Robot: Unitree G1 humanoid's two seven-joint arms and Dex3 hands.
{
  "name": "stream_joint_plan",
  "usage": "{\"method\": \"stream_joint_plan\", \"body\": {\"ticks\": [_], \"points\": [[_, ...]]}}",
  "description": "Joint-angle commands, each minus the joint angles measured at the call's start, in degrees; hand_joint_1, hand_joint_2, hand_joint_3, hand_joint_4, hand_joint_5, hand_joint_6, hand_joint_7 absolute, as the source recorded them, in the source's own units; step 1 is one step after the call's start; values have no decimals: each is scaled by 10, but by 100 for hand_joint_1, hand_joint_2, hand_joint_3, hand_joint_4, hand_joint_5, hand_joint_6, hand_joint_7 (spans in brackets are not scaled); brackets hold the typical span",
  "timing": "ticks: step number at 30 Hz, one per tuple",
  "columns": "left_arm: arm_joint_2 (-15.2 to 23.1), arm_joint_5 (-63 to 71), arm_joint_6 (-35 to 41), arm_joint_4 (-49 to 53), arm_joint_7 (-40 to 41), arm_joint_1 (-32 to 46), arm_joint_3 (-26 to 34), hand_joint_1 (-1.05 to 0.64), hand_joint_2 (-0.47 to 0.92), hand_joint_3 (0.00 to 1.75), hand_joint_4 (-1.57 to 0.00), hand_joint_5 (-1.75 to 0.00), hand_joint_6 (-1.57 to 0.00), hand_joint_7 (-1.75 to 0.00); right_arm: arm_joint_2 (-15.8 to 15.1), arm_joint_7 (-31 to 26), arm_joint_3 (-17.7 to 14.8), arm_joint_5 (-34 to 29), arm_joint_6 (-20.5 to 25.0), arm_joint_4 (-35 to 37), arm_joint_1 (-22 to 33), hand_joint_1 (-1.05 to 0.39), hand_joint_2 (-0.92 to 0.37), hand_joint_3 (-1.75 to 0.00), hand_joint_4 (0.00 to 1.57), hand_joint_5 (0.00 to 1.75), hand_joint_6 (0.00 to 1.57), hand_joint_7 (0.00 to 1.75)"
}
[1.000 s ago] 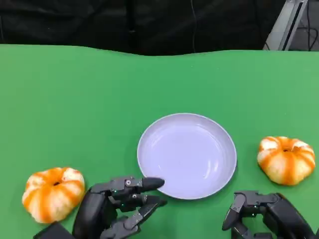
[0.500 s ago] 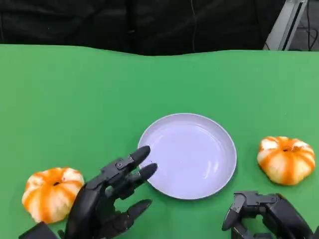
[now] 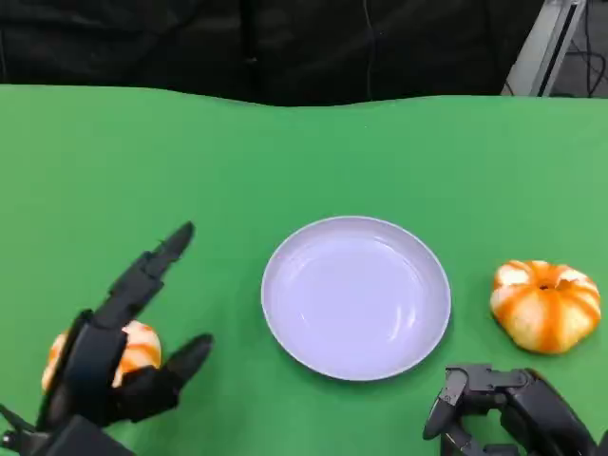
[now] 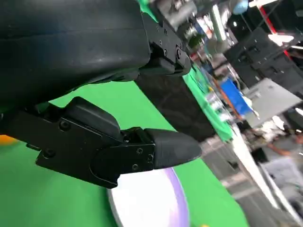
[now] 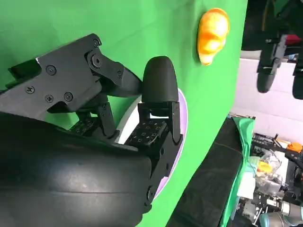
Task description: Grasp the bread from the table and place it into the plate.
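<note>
Near the table's (image 3: 285, 152) front-left corner, one bread roll (image 3: 133, 347) lies partly hidden beneath the released, spread left hand (image 3: 114, 351). If grasped off-centre, it could be knocked aside, missing the plate (image 3: 356, 296).

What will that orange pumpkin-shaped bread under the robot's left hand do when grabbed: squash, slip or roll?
The bread looks rounded and lobed, so it may roll or rock if nudged sideways. Its matte ridges probably give the left hand, open above it, decent purchase. Whether it squashes cannot be told from here.
</note>
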Motion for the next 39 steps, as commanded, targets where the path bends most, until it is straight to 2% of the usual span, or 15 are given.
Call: {"method": "stream_joint_plan", "body": {"ticks": [1,9,12,15,19,25,27,31,39], "points": [[34,55,46,-22,37,11,10,-90,92,74,-23,-2,-32,-2,-5,-1,-3,2,-1,-3,0,-14,-64,-92,81,146,85,113],[59,94,120,-51,55,21,4,-93,92,75,-27,-3,-32,-1,-4,2,-2,5,-2,-1,-1,-14,-64,-92,81,146,85,114],[72,135,166,-70,60,27,1,-95,92,82,-29,-2,-31,-1,-4,1,-2,5,-1,-3,0,-14,-63,-93,81,147,85,114],[76,139,180,-77,64,29,-5,-96,92,83,-29,-2,-31,0,-4,1,-2,4,0,-3,0,-14,-63,-93,81,147,86,114],[109,209,245,-82,55,26,-20,-96,92,84,-29,-2,-33,-1,-4,2,-3,6,-3,-2,0,-14,-62,-94,82,147,85,114],[138,224,298,-74,34,18,-41,-99,92,82,-28,-1,-33,-1,-5,0,-3,4,-1,-4,0,-13,-61,-96,82,147,85,115],[150,228,315,-65,21,14,-51,-100,92,77,-23,0,-33,0,-5,0,-3,4,-2,-4,0,-14,-61,-96,82,146,85,115],[162,225,331,-64,15,11,-63,-101,92,74,-20,0,-32,0,-4,1,-3,5,-3,-3,0,-13,-61,-96,82,147,84,116],[186,220,337,5,12,-14,-95,-103,92,69,-24,-2,-38,-2,-7,-2,-3,0,2,-8,2,-14,-62,-96,81,148,84,115]]}}
